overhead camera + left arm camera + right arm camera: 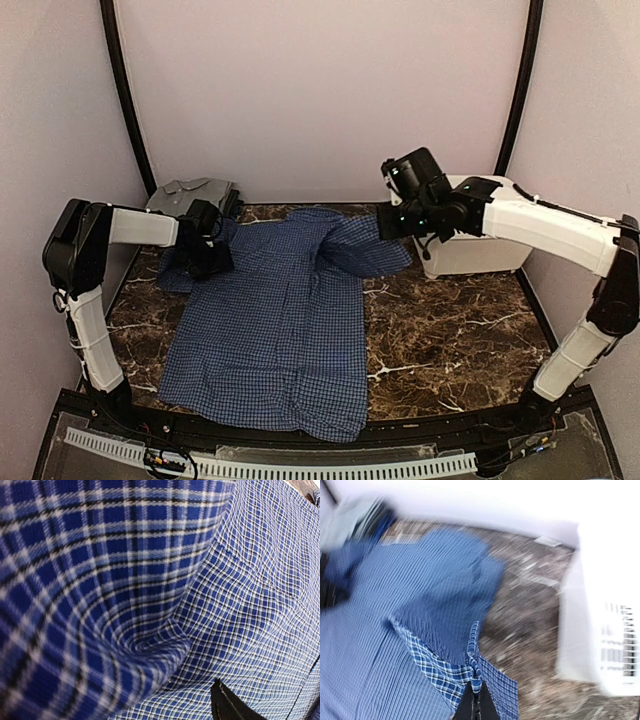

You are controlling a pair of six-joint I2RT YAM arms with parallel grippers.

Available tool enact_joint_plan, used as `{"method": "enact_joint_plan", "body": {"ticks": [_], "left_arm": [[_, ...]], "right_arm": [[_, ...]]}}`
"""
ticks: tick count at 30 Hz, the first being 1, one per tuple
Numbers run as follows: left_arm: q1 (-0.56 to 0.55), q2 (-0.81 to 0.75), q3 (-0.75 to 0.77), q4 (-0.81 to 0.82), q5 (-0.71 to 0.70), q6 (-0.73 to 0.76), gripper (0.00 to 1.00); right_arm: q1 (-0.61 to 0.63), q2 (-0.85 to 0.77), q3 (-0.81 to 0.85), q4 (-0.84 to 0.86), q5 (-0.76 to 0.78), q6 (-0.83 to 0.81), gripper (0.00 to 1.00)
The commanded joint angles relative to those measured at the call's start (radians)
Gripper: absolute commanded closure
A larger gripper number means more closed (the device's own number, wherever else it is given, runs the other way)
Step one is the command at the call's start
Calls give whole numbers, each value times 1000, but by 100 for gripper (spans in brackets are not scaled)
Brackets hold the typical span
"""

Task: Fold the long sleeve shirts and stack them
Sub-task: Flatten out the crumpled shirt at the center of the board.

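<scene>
The blue shirt (275,320) lies spread over the middle of the bench (450,340), collar end toward the top of the frame. The grey shirt (190,192) sits folded at upper left. The right tool (476,702) is pinched together on a thin edge of the blue sleeve, just left of the white tub (470,255). The left tool (207,255) is pressed into the other sleeve, and cloth fills its view; it is part open and not gripping yet. That slim pinch could slip mid-fold. A pull against the left side might also drag the body into wrinkles.
</scene>
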Motion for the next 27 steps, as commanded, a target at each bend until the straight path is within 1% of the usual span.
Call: {"method": "enact_joint_plan", "body": {"ticks": [1, 5, 7, 11, 18, 21, 25, 27], "left_arm": [[11, 18, -12, -31, -17, 32, 31], [11, 25, 1, -37, -11, 39, 31], [11, 29, 8, -40, -7, 43, 31], [11, 30, 22, -45, 5, 57, 31], [11, 34, 37, -58, 7, 74, 31], [11, 34, 37, -65, 0, 77, 31], [14, 35, 37, -89, -37, 80, 30], [23, 32, 32, -100, -50, 77, 30]], "right_arm": [[-199, -79, 53, 19, 8, -63, 100], [-351, -57, 133, 37, -51, -86, 100], [-403, -34, 174, 50, -85, -86, 100], [-474, 33, 278, 64, -149, -81, 100], [-575, 142, 457, 44, -197, -62, 100], [-603, 144, 475, 46, -212, -49, 100], [-610, 104, 429, 72, -214, -39, 100], [-610, 79, 400, 90, -243, -37, 100]]}}
